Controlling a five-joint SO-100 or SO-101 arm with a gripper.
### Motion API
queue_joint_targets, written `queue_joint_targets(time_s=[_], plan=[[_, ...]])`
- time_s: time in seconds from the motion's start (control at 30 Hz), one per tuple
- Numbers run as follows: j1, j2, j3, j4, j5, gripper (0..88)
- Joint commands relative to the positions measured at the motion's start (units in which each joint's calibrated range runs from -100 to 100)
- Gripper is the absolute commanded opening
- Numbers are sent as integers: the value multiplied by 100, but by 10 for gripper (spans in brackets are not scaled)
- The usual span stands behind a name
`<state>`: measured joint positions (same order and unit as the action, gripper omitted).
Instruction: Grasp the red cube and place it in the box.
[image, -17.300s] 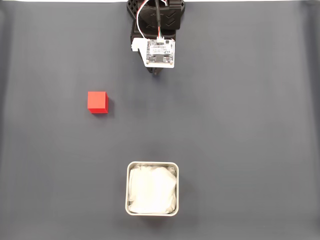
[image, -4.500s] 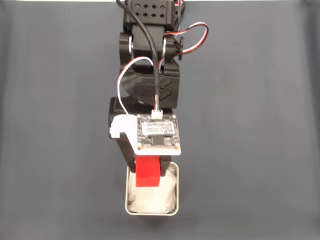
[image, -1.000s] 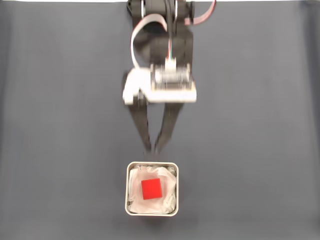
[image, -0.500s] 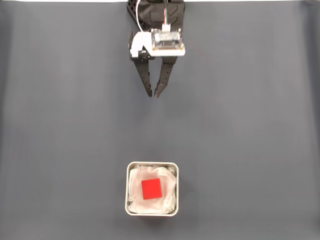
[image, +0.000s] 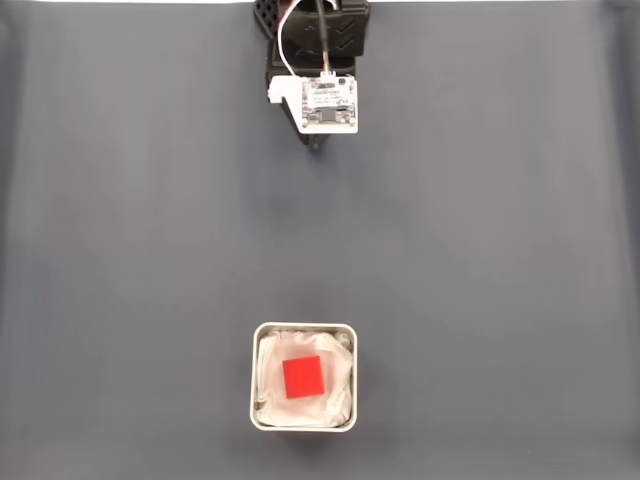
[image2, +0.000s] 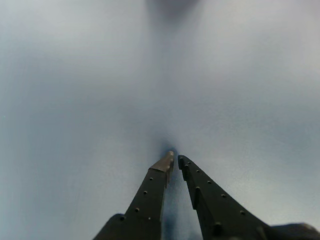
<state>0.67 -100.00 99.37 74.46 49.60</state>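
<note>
The red cube (image: 303, 377) lies inside the box (image: 303, 327), a pale metal tin lined with wrinkled white paper, near the bottom middle of the fixed view. Far from it, at the top of that view, the arm is folded back with its white circuit board (image: 328, 104) facing up and the gripper (image: 318, 146) tucked beneath it. In the wrist view the gripper (image2: 175, 159) points down at the bare grey mat, its two black fingers nearly touching at the tips with nothing between them.
A dark grey mat (image: 480, 250) covers the whole table. A white strip runs along the mat's top edge (image: 120, 2).
The arm has pulled back from the box toward the top edge and folded in. The fingers, spread a second ago, have come together. The cube stays in the box.
</note>
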Motion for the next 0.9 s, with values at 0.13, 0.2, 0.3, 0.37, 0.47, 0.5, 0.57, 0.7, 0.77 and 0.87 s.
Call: queue_joint_targets(time_s=[0.13, 0.2, 0.3, 0.37, 0.47, 0.5, 0.57, 0.7, 0.77, 0.87], plan=[[104, 17, 45, 144, 0, 23], [97, 17, 45, 144, 10, 27], [89, 9, 45, 144, -20, 27], [97, 9, 45, 144, -20, 27], [104, 9, 45, 144, -20, 27], [104, 9, 45, 144, -20, 27], [104, 9, 45, 144, -20, 27], [104, 9, 45, 144, -20, 27], [104, 9, 45, 144, -20, 27], [104, 9, 45, 144, -20, 27]])
